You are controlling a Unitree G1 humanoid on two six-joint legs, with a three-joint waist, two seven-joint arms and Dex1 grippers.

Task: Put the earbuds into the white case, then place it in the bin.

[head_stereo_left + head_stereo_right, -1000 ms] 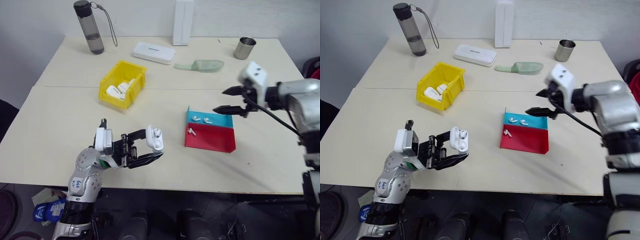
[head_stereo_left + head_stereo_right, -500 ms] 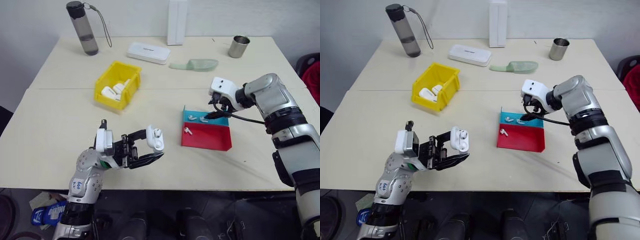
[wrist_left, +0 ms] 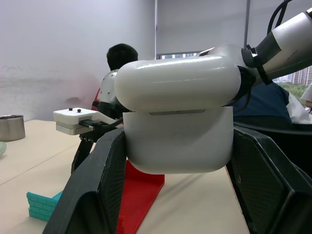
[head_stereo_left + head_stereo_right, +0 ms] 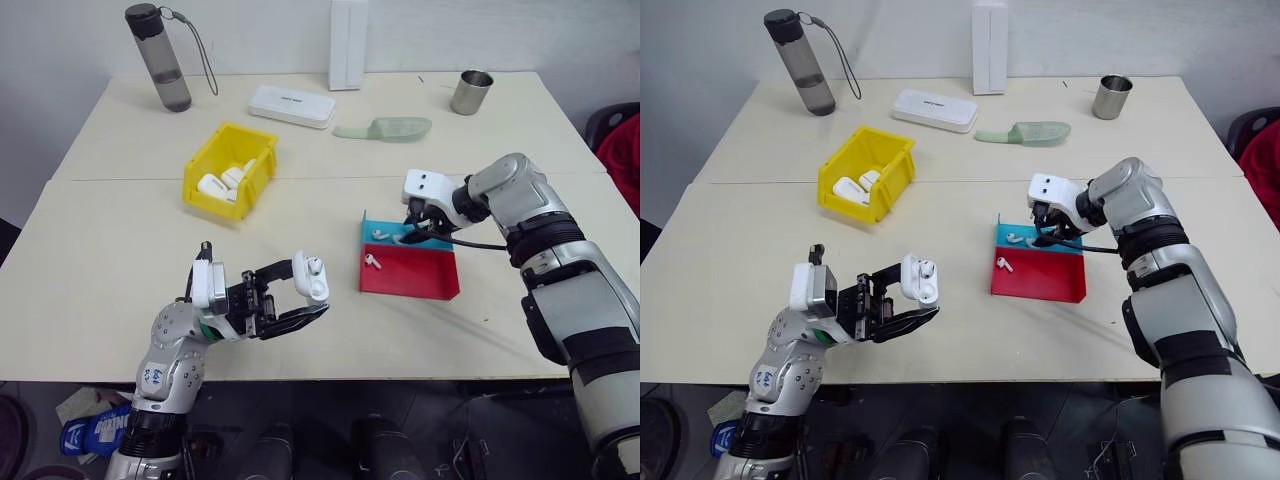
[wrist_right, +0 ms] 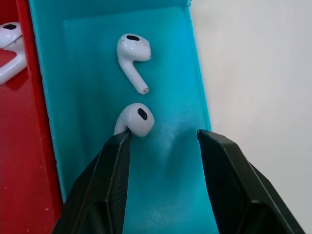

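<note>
My left gripper point(image 4: 307, 294) is shut on the white case point(image 4: 311, 277), held above the table's front with its lid point(image 3: 178, 83) flipped open and an earbud seated inside. Several earbuds lie in the red-and-blue tray point(image 4: 415, 275): two in the blue part point(image 5: 132, 56) point(image 5: 134, 119) and one on the red part point(image 4: 372, 261). My right gripper point(image 5: 163, 136) reaches down into the blue part, open. One black fingertip point(image 5: 119, 144) touches the nearer earbud, and the gap between the fingers holds nothing. The yellow bin point(image 4: 265, 165) stands left of the tray with several white cases in it.
At the back of the table stand a grey bottle point(image 4: 160, 55), a flat white box point(image 4: 291, 105), an upright white box point(image 4: 347, 45), a green scoop point(image 4: 385, 128) and a metal cup point(image 4: 470, 92). A person point(image 3: 119, 58) sits beyond the table.
My right gripper has come down and leftward from above the table into the tray's blue part, its fingers drawing closer together. My left gripper still holds the open case in place.
</note>
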